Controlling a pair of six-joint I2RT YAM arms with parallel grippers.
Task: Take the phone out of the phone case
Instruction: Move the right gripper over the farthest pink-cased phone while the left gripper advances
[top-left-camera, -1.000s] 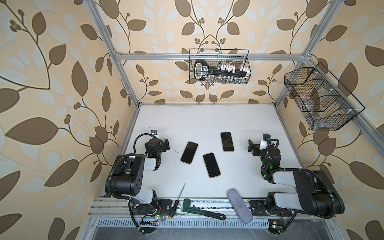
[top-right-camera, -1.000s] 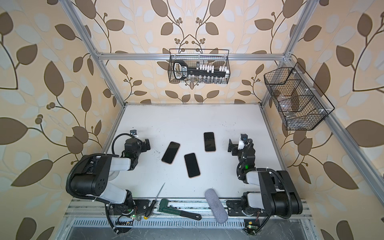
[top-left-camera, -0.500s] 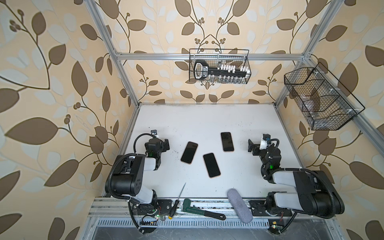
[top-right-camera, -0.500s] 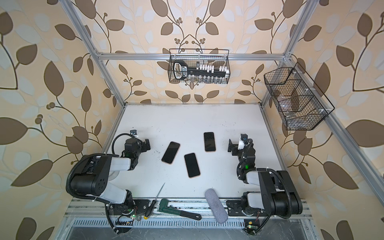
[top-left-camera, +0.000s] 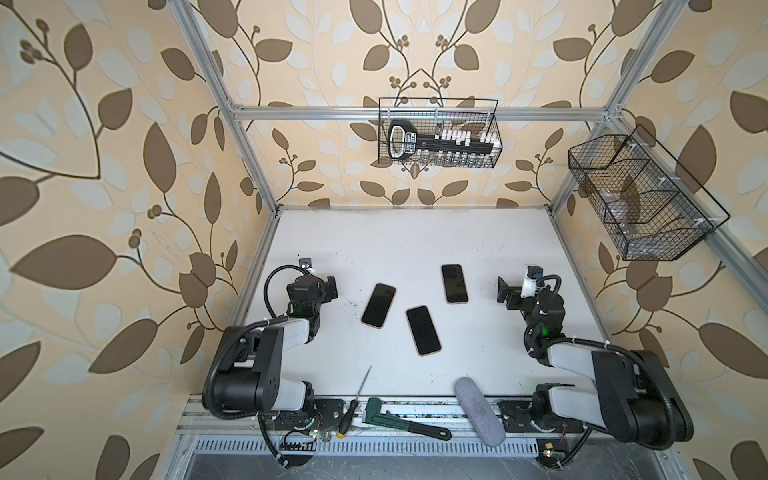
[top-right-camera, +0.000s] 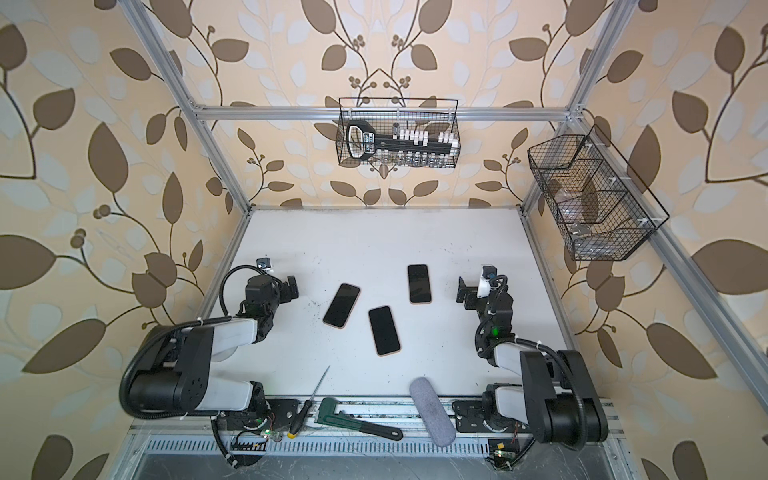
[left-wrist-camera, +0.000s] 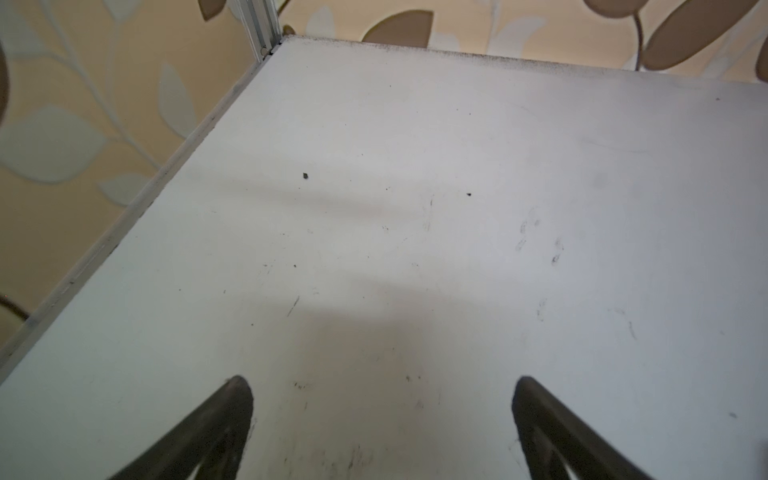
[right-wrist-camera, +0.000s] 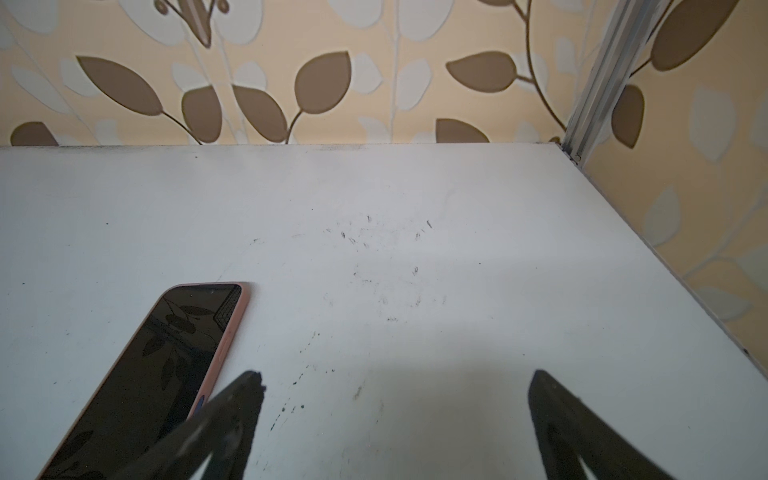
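White table (top-left-camera: 415, 245), left gripper (left-wrist-camera: 380, 386) wide open and empty, right gripper (right-wrist-camera: 397, 380) wide, empty, near cased phone (right-wrist-camera: 166, 357)

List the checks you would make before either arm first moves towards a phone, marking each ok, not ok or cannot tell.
1. Black left gripper open, empty: ok.
2. Black right gripper open, empty: ok.
3. Far black-screened phone in pink case flat, screen up, near the right gripper: ok.
4. Left cased phone and middle cased phone lying apart: ok.
5. Green pipe wrench clear of the phones: ok.
6. Case fit, loose or tight: cannot tell.
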